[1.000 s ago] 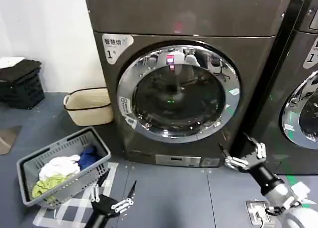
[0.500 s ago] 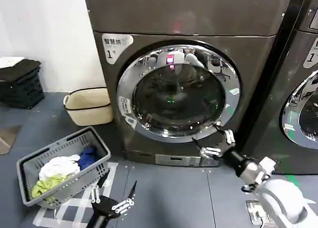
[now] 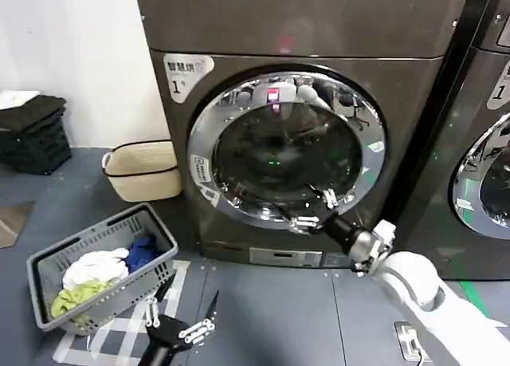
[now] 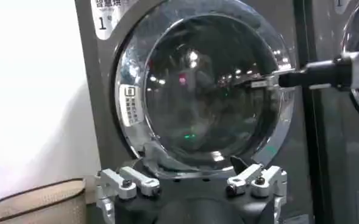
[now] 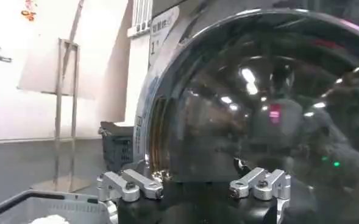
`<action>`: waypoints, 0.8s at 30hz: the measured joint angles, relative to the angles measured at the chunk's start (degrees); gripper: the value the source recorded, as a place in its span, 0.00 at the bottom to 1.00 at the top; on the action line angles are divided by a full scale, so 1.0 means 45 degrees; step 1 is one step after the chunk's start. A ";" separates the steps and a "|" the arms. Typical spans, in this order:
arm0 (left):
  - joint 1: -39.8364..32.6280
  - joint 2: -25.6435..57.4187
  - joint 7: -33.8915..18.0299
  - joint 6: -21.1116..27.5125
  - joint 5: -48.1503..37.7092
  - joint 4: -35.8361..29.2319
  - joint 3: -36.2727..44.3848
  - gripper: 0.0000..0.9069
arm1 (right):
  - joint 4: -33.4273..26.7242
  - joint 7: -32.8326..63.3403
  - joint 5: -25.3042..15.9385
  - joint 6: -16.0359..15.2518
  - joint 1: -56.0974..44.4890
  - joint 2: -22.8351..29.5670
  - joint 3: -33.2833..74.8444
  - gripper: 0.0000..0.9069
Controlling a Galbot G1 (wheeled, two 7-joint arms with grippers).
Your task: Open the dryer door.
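The right pincer (image 3: 313, 209), fingers spread and grasping nothing, had advanced to the still-shut dryer door (image 3: 283, 147); contact looked imminent. The left pincer (image 3: 182, 314) hung released, low.

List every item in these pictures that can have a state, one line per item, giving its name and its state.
dryer door: closed, flush with the front.
dryer: upright, a pink light on the top panel.
right gripper: jaws open, at the door's lower rim.
left gripper: jaws open, low above the floor.
grey basket: on the floor, holding clothes.
cream basket: upright beside the dryer.
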 joint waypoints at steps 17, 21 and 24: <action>0.0011 -0.0092 0.0018 -0.0184 0.0059 -0.0051 -0.0050 1.00 | -0.1857 -0.0076 -0.0013 0.0125 0.2281 0.0944 -0.1935 1.00; 0.0004 -0.0105 0.0023 -0.0193 0.0060 -0.0051 -0.0052 1.00 | -0.2190 -0.0211 0.0007 0.0150 0.2658 0.1129 -0.2244 1.00; -0.0002 -0.0109 0.0026 -0.0194 0.0060 -0.0051 -0.0050 1.00 | -0.2409 -0.0342 0.0098 0.0160 0.2923 0.1269 -0.2481 1.00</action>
